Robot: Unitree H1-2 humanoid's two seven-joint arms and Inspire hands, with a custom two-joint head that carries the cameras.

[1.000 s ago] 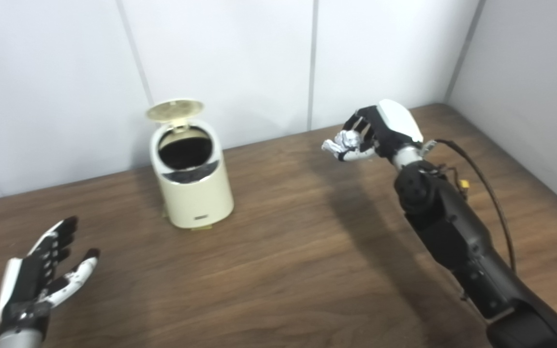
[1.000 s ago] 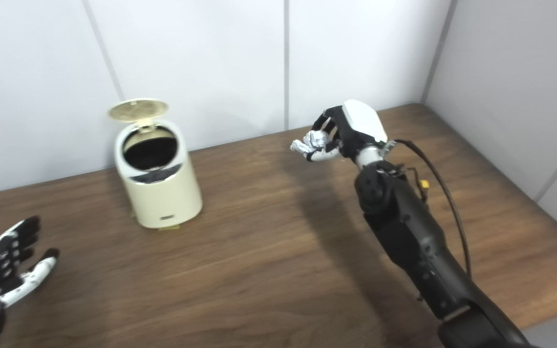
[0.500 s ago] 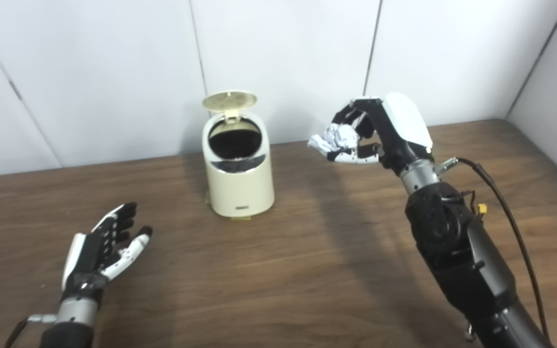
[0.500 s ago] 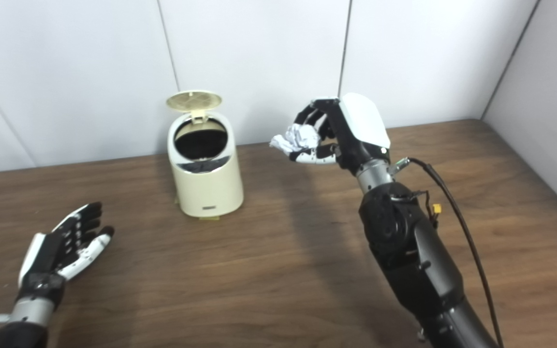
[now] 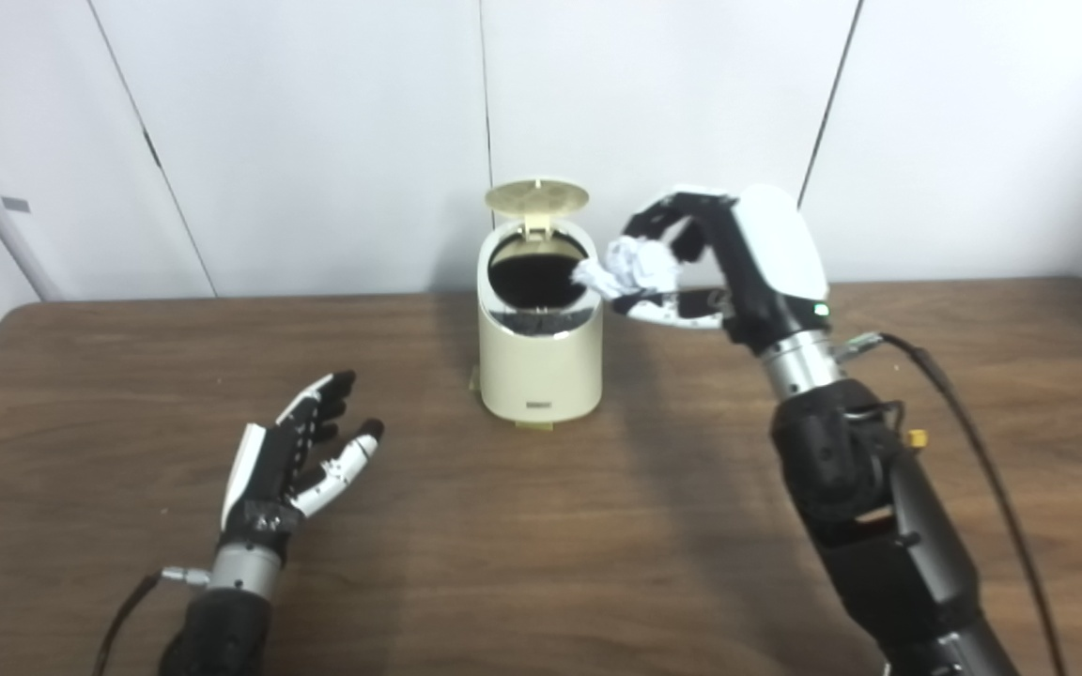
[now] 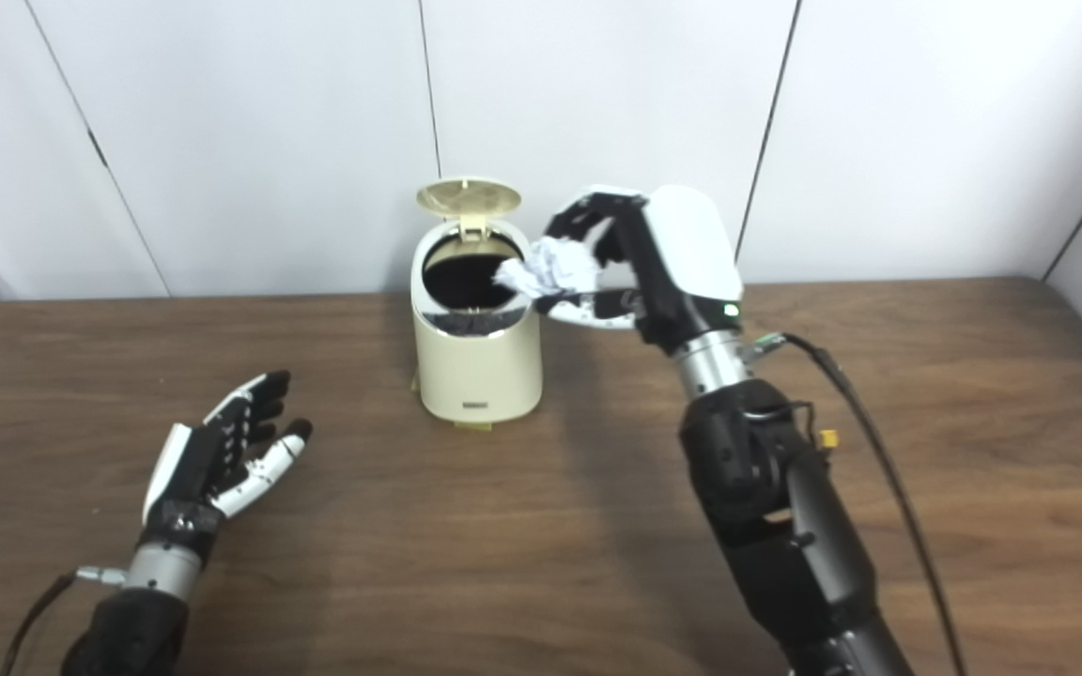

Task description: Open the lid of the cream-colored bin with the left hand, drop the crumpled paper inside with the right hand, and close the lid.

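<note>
Paper (image 5: 630, 266) sits pinched in the right hand (image 5: 719, 268), level with the rim of the cream bin (image 5: 539, 352) — not yet over its mouth. Lid (image 5: 536, 195) stands up. Left hand (image 5: 301, 460) rests spread and empty. Letting go here risks a miss — the wad could bounce off the rim.
</note>
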